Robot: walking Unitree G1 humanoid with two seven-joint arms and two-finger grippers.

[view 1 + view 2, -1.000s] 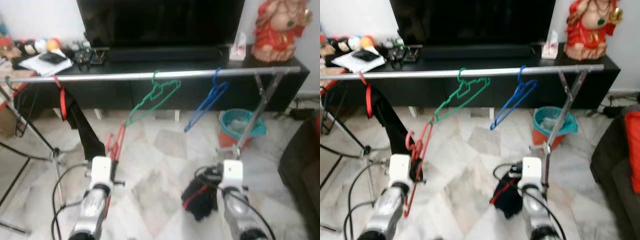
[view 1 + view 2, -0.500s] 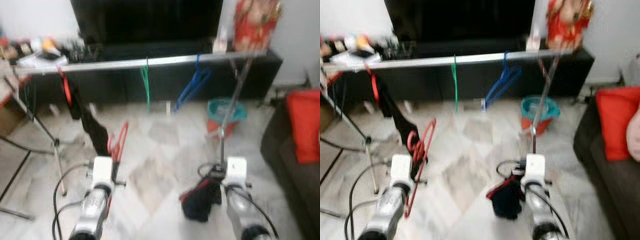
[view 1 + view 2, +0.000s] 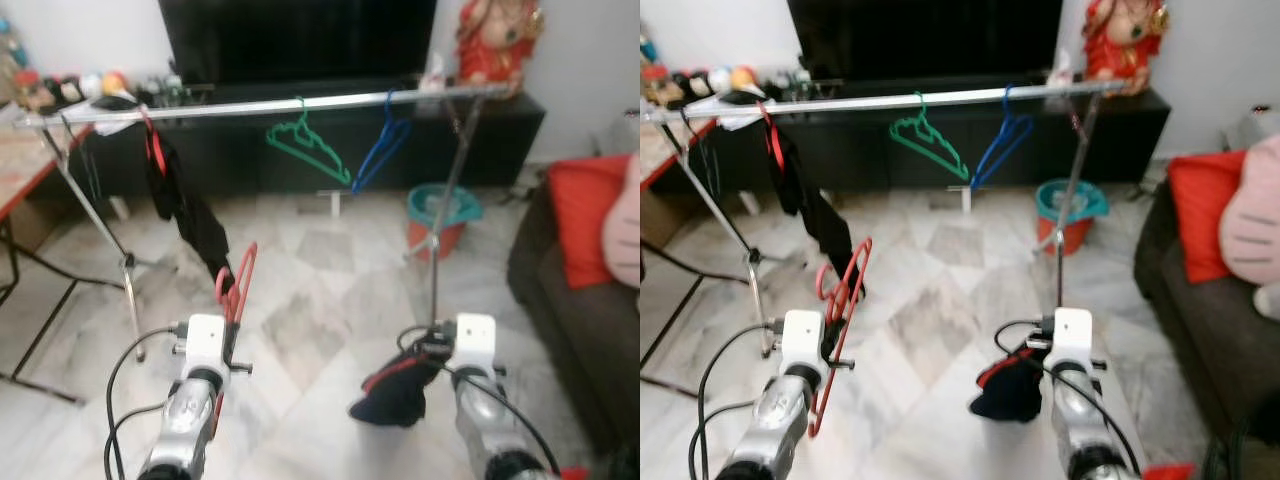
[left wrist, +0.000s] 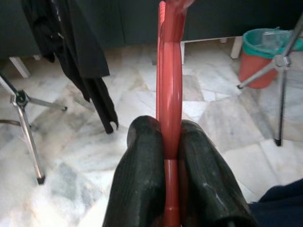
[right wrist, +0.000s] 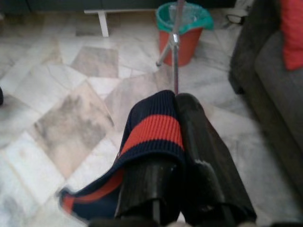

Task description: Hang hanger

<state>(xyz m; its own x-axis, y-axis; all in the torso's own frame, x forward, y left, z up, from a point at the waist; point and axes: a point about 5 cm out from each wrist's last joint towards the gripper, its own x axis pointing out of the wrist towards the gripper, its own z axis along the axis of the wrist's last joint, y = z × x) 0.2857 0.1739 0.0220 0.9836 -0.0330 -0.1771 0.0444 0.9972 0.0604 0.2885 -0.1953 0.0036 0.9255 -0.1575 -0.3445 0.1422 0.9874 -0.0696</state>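
A red hanger (image 3: pixel 236 285) stands up from my left gripper (image 4: pixel 169 142), whose black fingers (image 4: pixel 142 161) are shut on its bar. My right gripper (image 5: pixel 175 127) is shut on a dark navy garment with a red stripe (image 5: pixel 154 130), which droops below it (image 3: pixel 395 390). Ahead runs a silver clothes rail (image 3: pixel 250 106) at about head-of-frame height. On it hang a green hanger (image 3: pixel 305 145), a blue hanger (image 3: pixel 380 150) and, near its left end, a red hanger with a black garment (image 3: pixel 185 205). Both grippers are low and well short of the rail.
The rail's stand legs (image 3: pixel 130 290) and right post (image 3: pixel 445 215) reach the marble floor. A teal-and-orange bin (image 3: pixel 443 215) sits behind the right post. A dark sofa with a red cushion (image 3: pixel 585 235) is on the right, a table (image 3: pixel 20 175) on the left, a black TV cabinet (image 3: pixel 300 150) behind.
The camera has pulled back and turned, so the rail looks farther and the sofa has come into view. The green hanger has swung round. Both grippers keep their holds.
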